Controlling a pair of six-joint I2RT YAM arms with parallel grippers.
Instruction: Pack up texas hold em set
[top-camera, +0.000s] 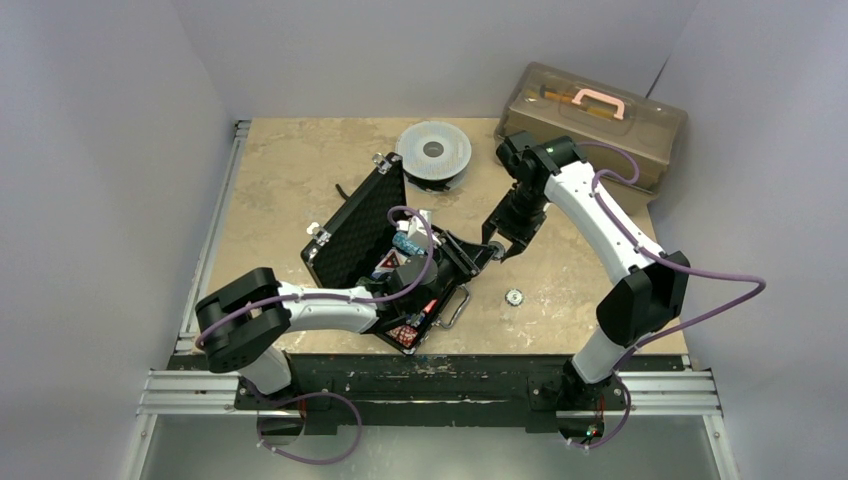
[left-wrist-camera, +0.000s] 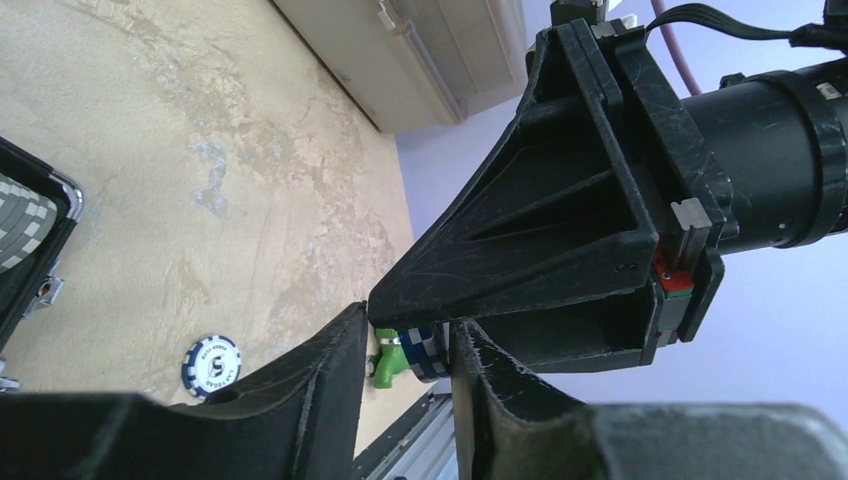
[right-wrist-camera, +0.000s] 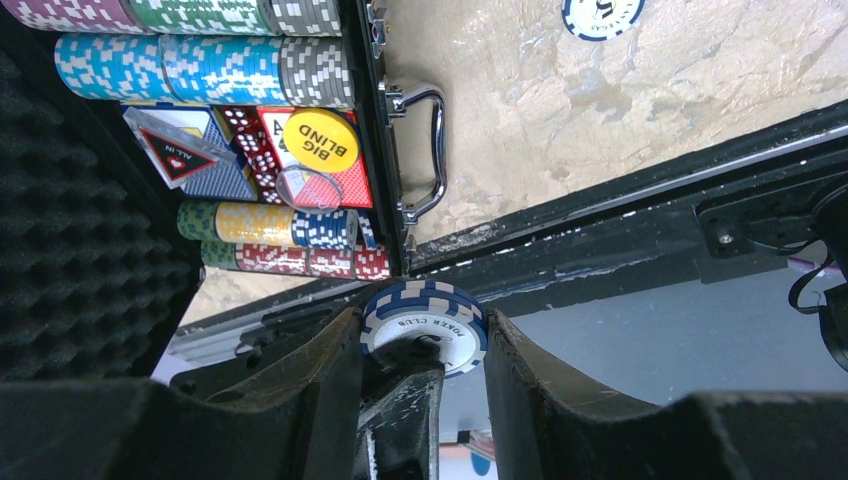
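On a mottled beige tabletop, scuffed and stained, with plain pale lilac walls on three sides. A metal rail runs along the near edge and carries both arm bases. Briefcase sits left of centre toward the near edge, turned diagonal and open. Its foam-lined lid stands up on the far-left side; the silver handle faces near-right. Right wrist view shows the inside: rows of chips in purple, green, grey, light blue, yellow and red, a yellow disc marked BIG BLIND, red dice, and a clear triangular ALL IN marker. Both arms meet just off the case's right corner, above the surface. Right gripper is clamped across the rim of a small stack of blue-and-white chips, both fingers touching it. Left gripper has a finger on either side of the same stack, drawn narrow; whether they press on it cannot be told. One loose chip lies flat on the bare surface right of the handle, apart from the case. Round grey spool sits at the far edge near centre, just beyond the lid's far corner. Translucent brown toolbox with a pink handle sits at the far-right corner.
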